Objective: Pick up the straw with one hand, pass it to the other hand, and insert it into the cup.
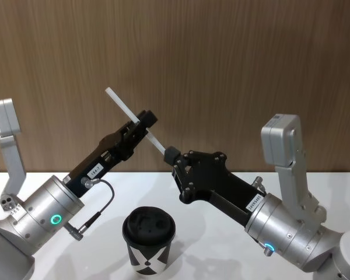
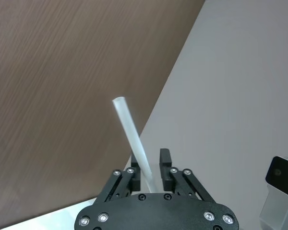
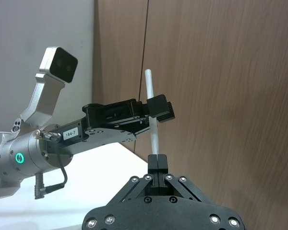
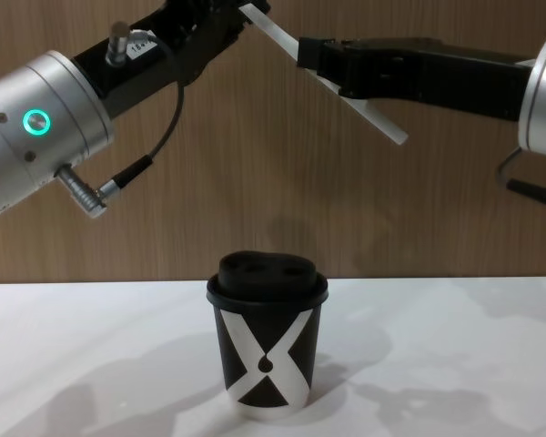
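Straw (image 1: 121,104): thin, straight, white.

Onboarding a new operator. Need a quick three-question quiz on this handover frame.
1. True or false: the straw is already in the cup.
2. Which one is shut on the straw? A) left gripper B) right gripper
3. Fill in: the cup's lid is ___ (on/off).
Key: 1 false, it is held in the air above the cup. 2 B; the left gripper is open around it. 3 on.
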Motion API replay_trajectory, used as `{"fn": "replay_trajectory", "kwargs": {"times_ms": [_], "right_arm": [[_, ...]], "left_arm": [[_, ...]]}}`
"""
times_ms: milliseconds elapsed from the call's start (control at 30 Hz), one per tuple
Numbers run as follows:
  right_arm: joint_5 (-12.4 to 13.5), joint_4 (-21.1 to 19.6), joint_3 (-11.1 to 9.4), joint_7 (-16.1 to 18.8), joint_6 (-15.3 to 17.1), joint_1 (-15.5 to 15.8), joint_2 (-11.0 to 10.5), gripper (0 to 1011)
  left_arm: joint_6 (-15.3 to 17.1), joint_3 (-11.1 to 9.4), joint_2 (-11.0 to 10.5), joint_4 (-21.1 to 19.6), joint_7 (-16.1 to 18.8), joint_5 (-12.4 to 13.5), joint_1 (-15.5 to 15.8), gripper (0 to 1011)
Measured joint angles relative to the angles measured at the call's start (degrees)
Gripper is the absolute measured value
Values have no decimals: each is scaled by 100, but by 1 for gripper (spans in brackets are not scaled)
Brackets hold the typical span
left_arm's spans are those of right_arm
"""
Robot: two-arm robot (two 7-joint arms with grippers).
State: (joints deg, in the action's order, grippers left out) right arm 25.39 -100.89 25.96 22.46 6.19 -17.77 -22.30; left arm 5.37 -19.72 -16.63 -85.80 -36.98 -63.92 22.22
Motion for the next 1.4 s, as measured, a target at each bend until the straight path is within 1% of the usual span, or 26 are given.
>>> {"fn": "replay_trajectory", "kwargs": {"times_ms": [67,100,167,300,533,633,667,700,733,767,867,933,967,1000,1033,1133,1167,1200,1267,1300,1367,1400], "right_arm": [[0,0,0,0,0,0,0,2],[0,0,0,0,0,0,0,2],[0,0,0,0,0,0,0,2],[0,0,0,0,0,0,0,2],[0,0,0,0,0,0,0,2],[0,0,0,-1,1,0,0,72],[0,0,0,0,1,0,0,72],[0,0,0,0,1,0,0,122],[0,0,0,-1,1,0,0,134],[0,0,0,-1,1,0,0,186],[0,0,0,-1,1,0,0,287],[0,0,0,-1,1,0,0,320],[0,0,0,-1,1,0,0,365],[0,0,0,-1,1,0,0,376],[0,0,0,-1,1,0,0,429],[0,0,0,0,1,0,0,509],[-1,0,0,-1,1,0,0,566],[0,0,0,-1,1,0,0,588],[0,0,0,0,1,0,0,629],[0,0,0,0,1,0,0,688],[0,0,0,-1,1,0,0,719],[-1,0,0,-1,1,0,0,784]], "left_arm": [[-13,-4,-5,0,0,-5,2,244],[-22,-9,-11,0,-1,-10,4,186],[-32,-17,-18,-5,0,-18,5,129],[-47,-31,-33,-18,7,-29,7,64],[-68,-56,-55,-36,29,-52,12,21],[-84,-67,-68,-42,44,-66,14,6],[-88,-70,-70,-44,48,-68,15,6],[-90,-73,-72,-45,51,-70,15,6],[-96,-77,-78,-48,58,-75,15,6],[-98,-79,-80,-49,60,-78,15,6],[-112,-89,-92,-53,73,-88,15,5],[-123,-94,-101,-57,83,-95,15,6],[-128,-96,-105,-59,87,-97,15,6],[-134,-98,-108,-60,92,-98,15,6],[-137,-100,-111,-62,97,-99,15,6],[-155,-116,-144,-85,120,-97,13,6],[-157,-119,-153,-91,126,-93,14,5],[-159,-124,-163,-100,132,-90,13,6],[-164,-142,-209,-129,158,-56,16,6],[-165,-146,-219,-136,168,-39,17,6],[-166,-168,-278,-177,198,15,24,7],[-166,-175,-298,-191,213,42,26,6]]}}
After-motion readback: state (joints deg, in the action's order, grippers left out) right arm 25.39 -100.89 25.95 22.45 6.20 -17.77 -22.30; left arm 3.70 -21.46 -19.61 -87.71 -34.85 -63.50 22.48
